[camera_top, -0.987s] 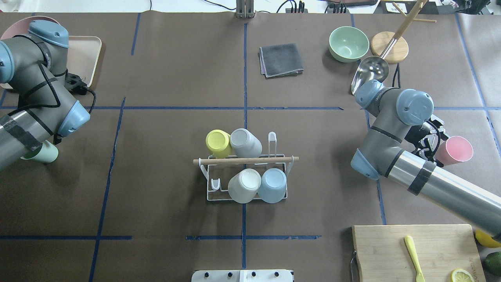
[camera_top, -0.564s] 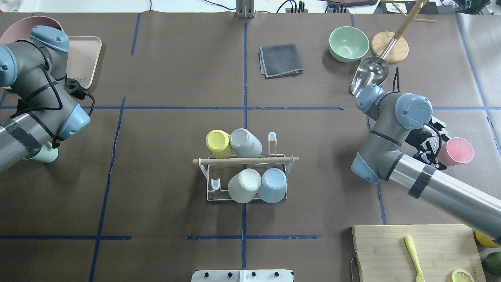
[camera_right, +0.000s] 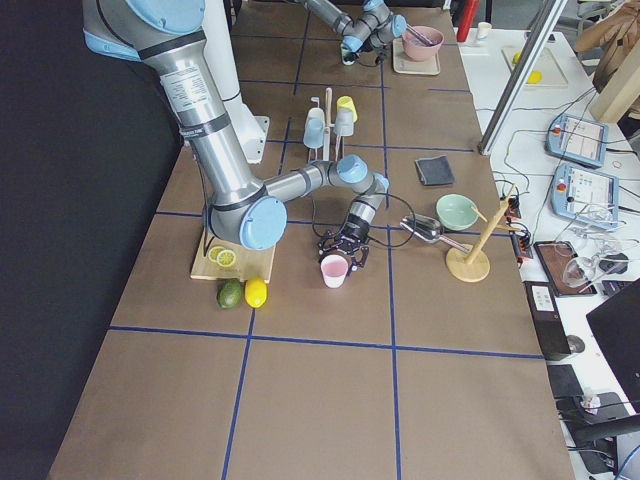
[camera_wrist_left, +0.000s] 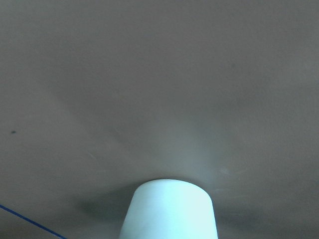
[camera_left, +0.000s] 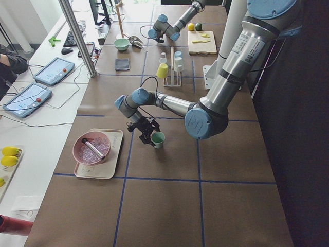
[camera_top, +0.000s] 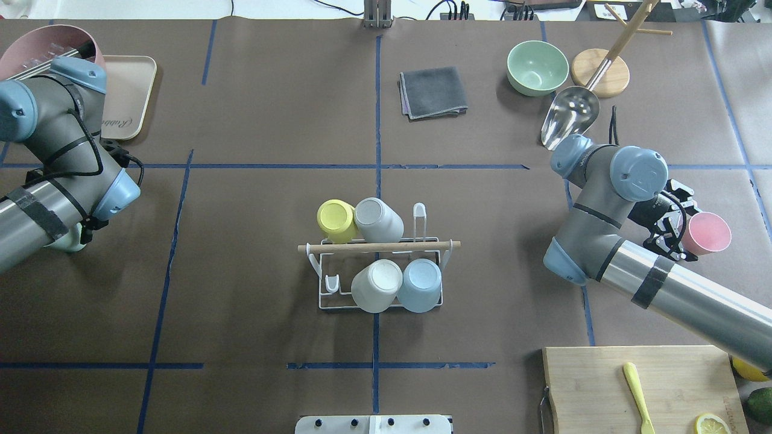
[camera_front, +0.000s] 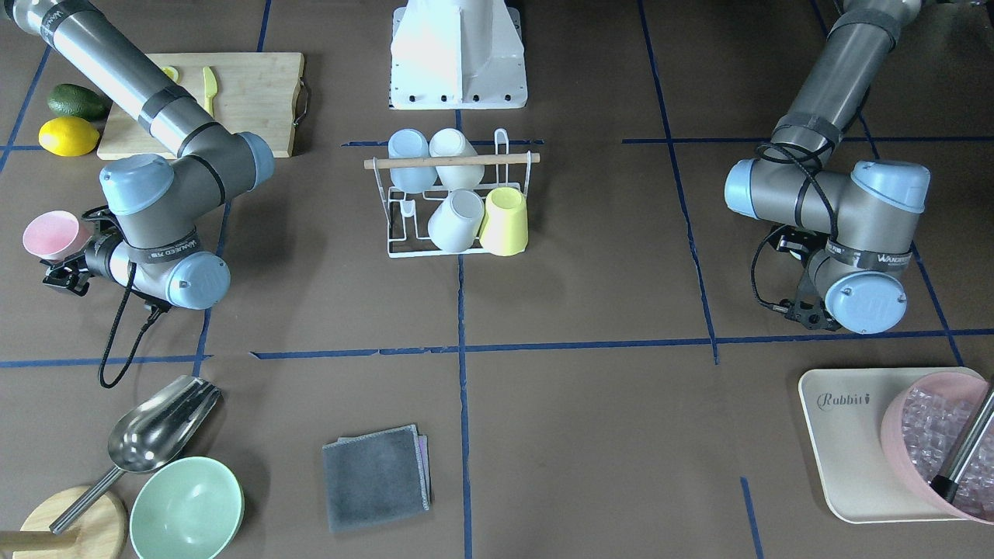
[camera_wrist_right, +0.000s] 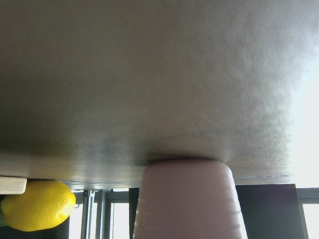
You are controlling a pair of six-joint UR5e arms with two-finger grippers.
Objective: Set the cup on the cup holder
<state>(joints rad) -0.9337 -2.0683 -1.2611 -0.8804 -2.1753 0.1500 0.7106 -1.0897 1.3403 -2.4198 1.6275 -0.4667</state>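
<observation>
The cup holder (camera_top: pixel 379 246) is a white wire rack with a wooden rod handle at the table's middle, also seen in the front view (camera_front: pixel 450 161). It carries a yellow cup (camera_top: pixel 335 220), a grey cup (camera_top: pixel 379 219), a white cup (camera_top: pixel 376 285) and a light blue cup (camera_top: pixel 420 284); two prongs stand bare. My right gripper (camera_top: pixel 684 232) is open at an upright pink cup (camera_top: pixel 707 234) at the right, low over the table. My left gripper (camera_left: pixel 149 135) is open at a mint green cup (camera_left: pixel 158 140) at the left, mostly hidden under the arm in the overhead view (camera_top: pixel 63 243).
A grey cloth (camera_top: pixel 433 91), a green bowl (camera_top: pixel 537 66), a metal scoop (camera_top: pixel 570 114) and a wooden stand (camera_top: pixel 600 72) lie at the far side. A cutting board (camera_top: pixel 603 386) is near right. A tray (camera_top: pixel 129 90) with a pink bowl (camera_top: pixel 36 39) is far left.
My right gripper and the pink cup have shifted slightly right and nearer. My left arm has swung over the mint cup, hiding more of it and uncovering the pink bowl.
</observation>
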